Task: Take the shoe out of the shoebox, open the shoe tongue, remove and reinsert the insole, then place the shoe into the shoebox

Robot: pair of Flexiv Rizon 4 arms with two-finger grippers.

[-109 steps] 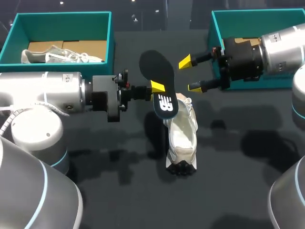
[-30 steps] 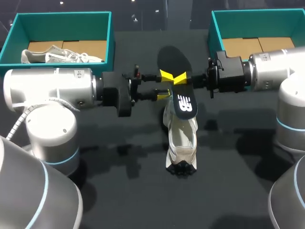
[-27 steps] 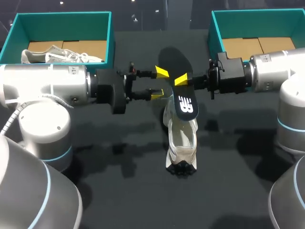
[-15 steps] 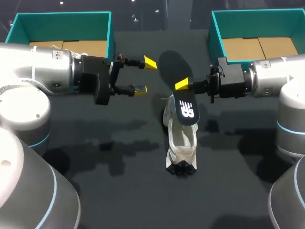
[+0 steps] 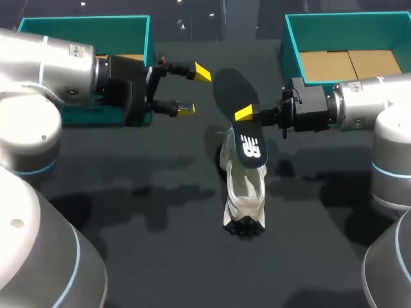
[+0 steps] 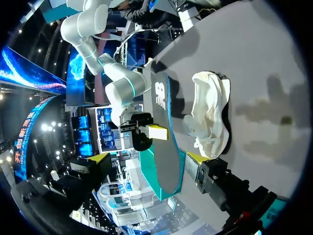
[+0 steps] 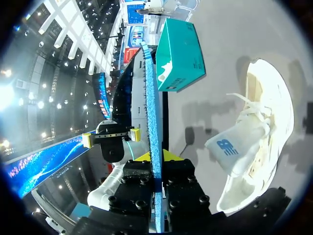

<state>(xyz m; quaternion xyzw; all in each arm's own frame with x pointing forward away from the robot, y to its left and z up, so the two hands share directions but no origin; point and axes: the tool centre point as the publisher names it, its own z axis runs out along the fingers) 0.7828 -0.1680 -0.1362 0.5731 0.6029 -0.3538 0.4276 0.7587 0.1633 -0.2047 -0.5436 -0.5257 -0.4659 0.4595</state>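
Above the middle of the desk [image 5: 160, 224] the insole [image 5: 239, 119] now hangs from the right claw [image 5: 247, 115] alone, which is clenched on its edge near the waist; its printed heel end dips down to the mouth of the shoe [image 5: 244, 186], which lies on the desk with its heel toward the robot. The handover is the news here: 3.6 s ago the left claw [image 5: 194, 91] was holding the insole and the right one was coming in spread, a second ago both were on it, and since then the left has let go and drawn back toward the left box [image 5: 83, 25], where it now sits released, jaws wide with nothing between them. Over the same span the insole has tipped and sunk, so that its heel end is lower and closer to the shoe's opening than before, while the shoe itself has not shifted. The right wrist view shows the insole [image 7: 149, 112] edge-on between that claw's own fingers, with the shoe [image 7: 259, 132] beside and below. I judge removal done and reinsertion about to start, with the left arm free to steady the shoe; the right box [image 5: 347, 25] is the likely place for it afterwards
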